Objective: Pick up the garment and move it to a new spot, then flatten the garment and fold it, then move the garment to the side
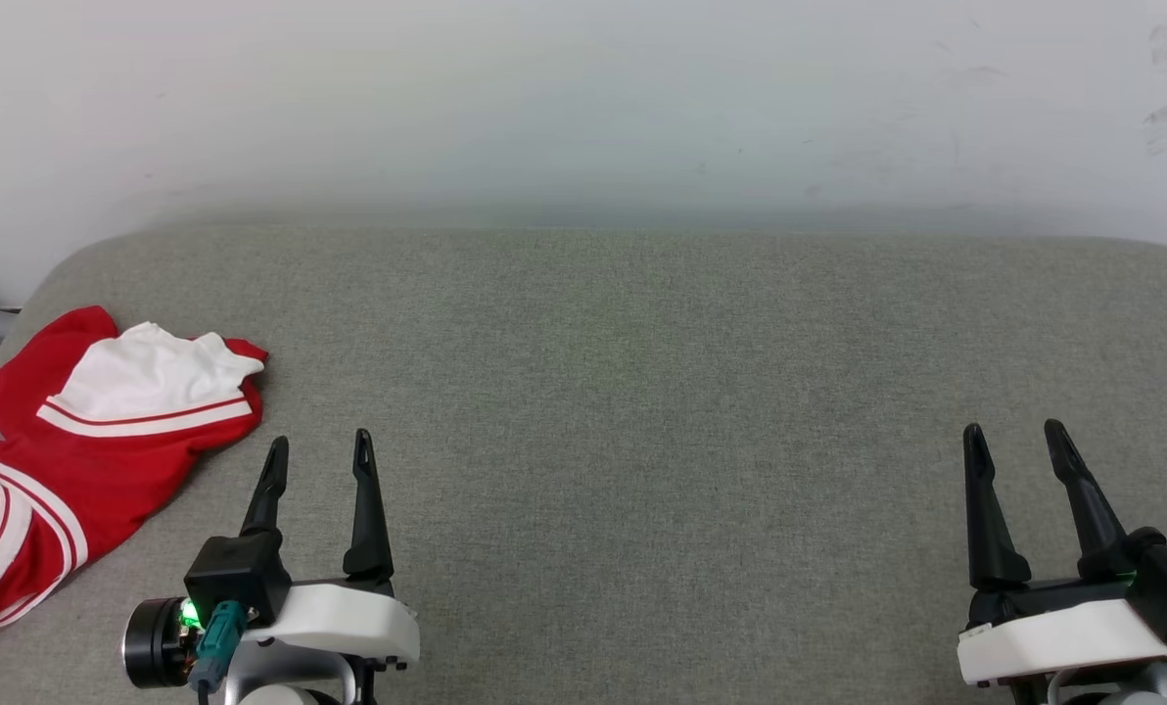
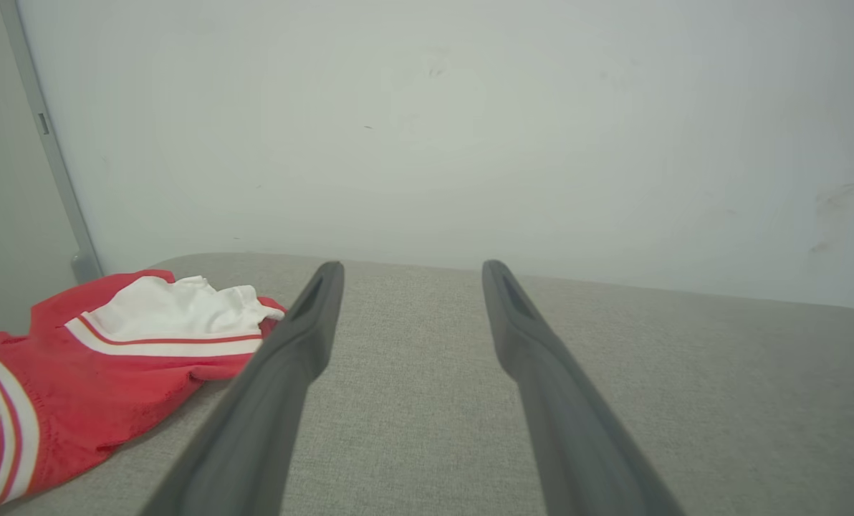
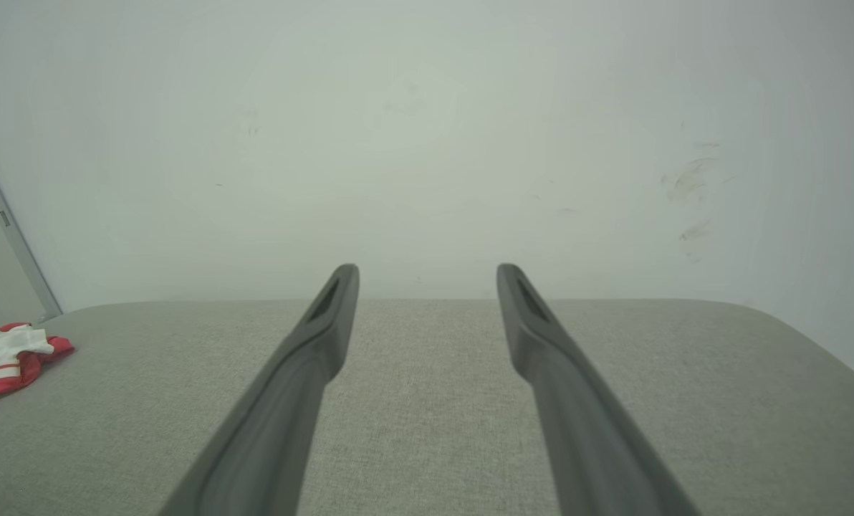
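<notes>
The garment (image 1: 104,441) is a red jersey with a white sleeve and red-white striped trim, lying bunched at the left edge of the grey cushioned surface (image 1: 642,392); part of it hangs past the edge. My left gripper (image 1: 319,446) stands open just right of it, not touching, nothing between its fingers. In the left wrist view the garment (image 2: 112,358) lies left of the left gripper (image 2: 409,269). My right gripper (image 1: 1014,431) is open at the far right, empty. The right wrist view has the garment (image 3: 4,355) far left of the right gripper (image 3: 427,271).
A pale wall (image 1: 583,108) rises directly behind the surface. A grey metal post (image 2: 54,158) stands at the wall's left end. The surface's back corners are rounded, and its left edge falls away under the garment.
</notes>
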Controlling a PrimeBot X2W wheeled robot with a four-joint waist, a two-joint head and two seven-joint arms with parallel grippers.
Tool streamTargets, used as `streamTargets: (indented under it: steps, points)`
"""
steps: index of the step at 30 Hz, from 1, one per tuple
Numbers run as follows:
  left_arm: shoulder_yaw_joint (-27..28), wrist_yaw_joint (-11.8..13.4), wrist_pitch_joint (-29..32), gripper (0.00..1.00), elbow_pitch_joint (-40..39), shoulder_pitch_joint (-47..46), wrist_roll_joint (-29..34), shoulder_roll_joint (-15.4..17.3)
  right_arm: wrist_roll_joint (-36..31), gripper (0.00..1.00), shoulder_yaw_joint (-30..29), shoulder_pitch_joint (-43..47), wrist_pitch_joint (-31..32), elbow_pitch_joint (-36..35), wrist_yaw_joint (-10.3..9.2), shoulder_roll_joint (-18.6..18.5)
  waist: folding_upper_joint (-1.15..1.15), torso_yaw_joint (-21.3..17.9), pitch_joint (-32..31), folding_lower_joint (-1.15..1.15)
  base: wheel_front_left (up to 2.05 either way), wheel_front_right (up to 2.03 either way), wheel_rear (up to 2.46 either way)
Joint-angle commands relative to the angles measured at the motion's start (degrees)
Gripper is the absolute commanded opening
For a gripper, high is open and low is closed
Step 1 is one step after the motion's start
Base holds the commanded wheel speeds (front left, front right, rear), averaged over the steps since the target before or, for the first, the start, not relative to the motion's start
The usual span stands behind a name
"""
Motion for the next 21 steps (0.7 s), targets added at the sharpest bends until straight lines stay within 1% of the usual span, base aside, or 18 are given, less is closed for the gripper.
streamTargets:
  steps: [1, 8, 14, 21]
  points:
    - [0.43, -0.40, -0.41, 1.00, -0.08, 0.25, 0.74, -0.30, -0.27, 1.00, -0.03, 0.57, -0.54, 0.12, -0.02, 0.04, 0.00, 0.00, 0.04, 0.00, 0.00, 0.00, 0.00]
    - [1.55, -1.51, -1.07, 1.00, 0.83, 0.31, 3.38, -0.87, -0.49, 1.00, -0.02, 0.62, -1.07, 0.97, -0.03, 0.04, 0.00, -0.04, 0.20, 0.00, 0.00, 0.00, 0.00]
    - [2.19, -2.34, -0.96, 1.00, 1.63, 0.13, 3.45, -1.14, 0.43, 1.00, 0.03, 0.55, -1.05, 1.67, -0.03, 0.04, 0.00, -0.02, 0.12, 0.00, 0.00, 0.00, 0.00]
    - [2.33, -2.54, -0.95, 1.00, 2.29, -0.21, 3.39, -1.26, 0.77, 1.00, 0.16, 0.44, -1.05, 2.11, -0.02, 0.04, 0.00, 0.24, 0.01, 0.00, 0.00, 0.00, 0.00]
